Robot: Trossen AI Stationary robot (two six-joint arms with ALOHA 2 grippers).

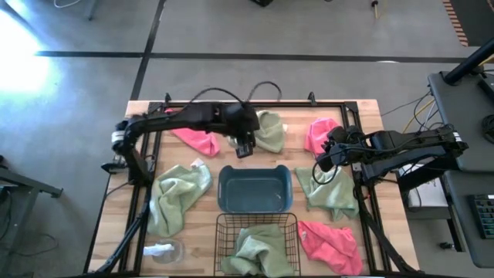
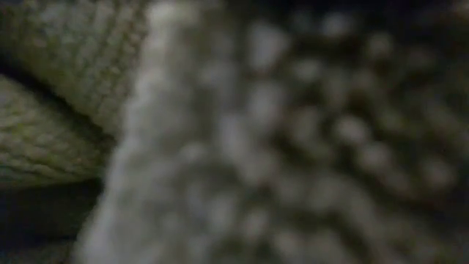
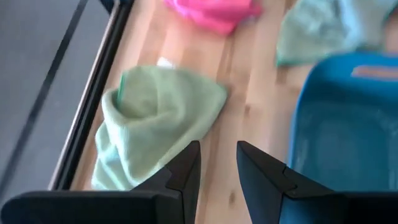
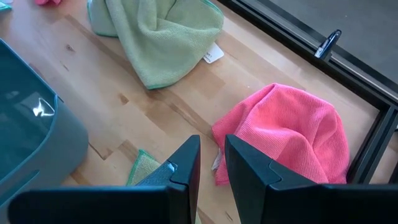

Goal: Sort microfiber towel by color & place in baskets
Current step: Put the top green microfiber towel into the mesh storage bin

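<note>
Sorting is under way, I judge: one green towel [image 1: 261,251] lies crumpled in the black wire basket [image 1: 225,232] at bottom centre, while the blue-grey bin [image 1: 255,190] in mid-frame looks empty; the left end effector [image 1: 244,148] hovers high above the table behind the bin, fingers slightly parted, gripping nothing; the right end effector [image 1: 325,162], likewise empty and barely parted, sits right of centre near a rumpled pink towel [image 1: 319,133]; next, probably, comes closing on a pink cloth for the bin; other green and pink towels lie loosely bunched across the wooden counter [image 1: 293,127].

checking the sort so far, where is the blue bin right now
In the high view the blue bin sits mid-table, just behind the wire basket, with green towels on either side.
</note>
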